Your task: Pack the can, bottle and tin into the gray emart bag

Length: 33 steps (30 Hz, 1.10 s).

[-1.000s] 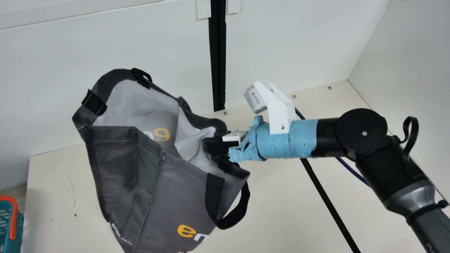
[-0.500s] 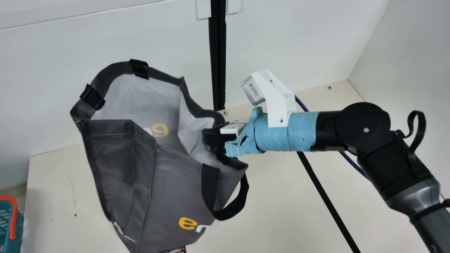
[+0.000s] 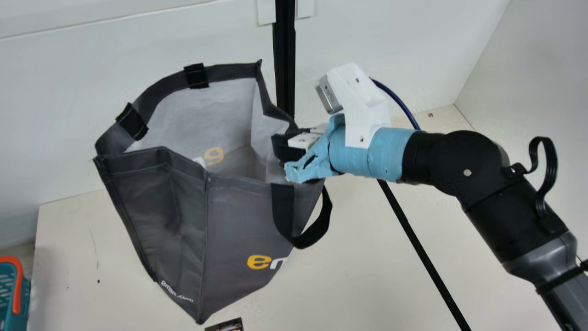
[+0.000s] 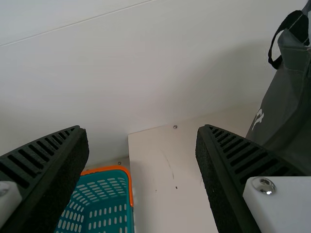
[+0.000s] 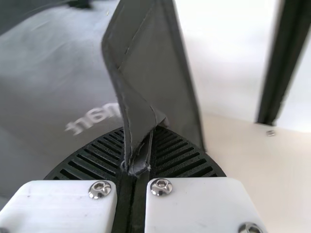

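Gray emart bag [image 3: 243,216]: over the table [image 3: 367,276], tilted, mouth open.
Right gripper [image 3: 284,148]: closed, pinching the bag's rim.
Left gripper [image 4: 142,128]: fingers wide apart, nothing between them.
Teal basket [image 3: 6,299]: left of the bag, well apart.
Printed thing [image 3: 227,326]: near the bag's lowest corner; its kind I cannot tell.

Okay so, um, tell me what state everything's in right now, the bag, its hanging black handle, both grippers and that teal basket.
Gray emart bag: mouth open, rim pinched on one side
Black handle: hanging down outside the bag in a loop
Right gripper: shut on the bag's rim
Left gripper: open, empty
Teal basket: upright, open-topped
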Available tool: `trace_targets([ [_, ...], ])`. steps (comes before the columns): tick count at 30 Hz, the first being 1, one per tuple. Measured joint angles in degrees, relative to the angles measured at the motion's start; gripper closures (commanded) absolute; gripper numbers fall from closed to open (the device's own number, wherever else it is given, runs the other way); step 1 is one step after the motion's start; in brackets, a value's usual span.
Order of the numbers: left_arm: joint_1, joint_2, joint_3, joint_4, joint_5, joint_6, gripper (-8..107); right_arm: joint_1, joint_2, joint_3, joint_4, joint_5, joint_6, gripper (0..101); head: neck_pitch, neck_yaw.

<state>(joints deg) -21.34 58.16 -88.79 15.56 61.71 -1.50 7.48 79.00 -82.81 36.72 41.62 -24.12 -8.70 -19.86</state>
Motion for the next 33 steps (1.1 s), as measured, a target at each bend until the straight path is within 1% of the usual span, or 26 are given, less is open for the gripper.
trace_targets([
  [4, 0.0, 0.0, 0.0, 0.0, 0.0, 0.0, 9, 0.1, 0.4, -0.7, -6.9, -3.3, 5.1, 101, 0.0, -0.1],
  [8, 0.0, 0.0, 0.0, 0.0, 0.0, 0.0, 9, 0.0, 0.9, -1.7, -13.4, -5.3, 10.2, 101, 0.0, -0.1],
  [14, 0.0, 0.0, 0.0, 0.0, 0.0, 0.0, 9, -0.7, 1.9, -4.0, -23.4, -6.1, 18.4, 101, 0.0, -0.1],
  [19, 0.0, 0.0, 0.0, 0.0, 0.0, 0.0, 9, -1.8, 2.5, -6.2, -29.8, -6.3, 24.1, 101, 0.0, -0.1],
  [26, 0.0, 0.0, 0.0, 0.0, 0.0, 0.0, 9, -4.0, 3.2, -8.6, -36.4, -5.6, 30.2, 101, 0.0, -0.1],
  [33, 0.0, 0.0, 0.0, 0.0, 0.0, 0.0, 9, -7.5, 3.5, -10.3, -39.2, -4.9, 32.9, 101, 0.0, -0.1],
])
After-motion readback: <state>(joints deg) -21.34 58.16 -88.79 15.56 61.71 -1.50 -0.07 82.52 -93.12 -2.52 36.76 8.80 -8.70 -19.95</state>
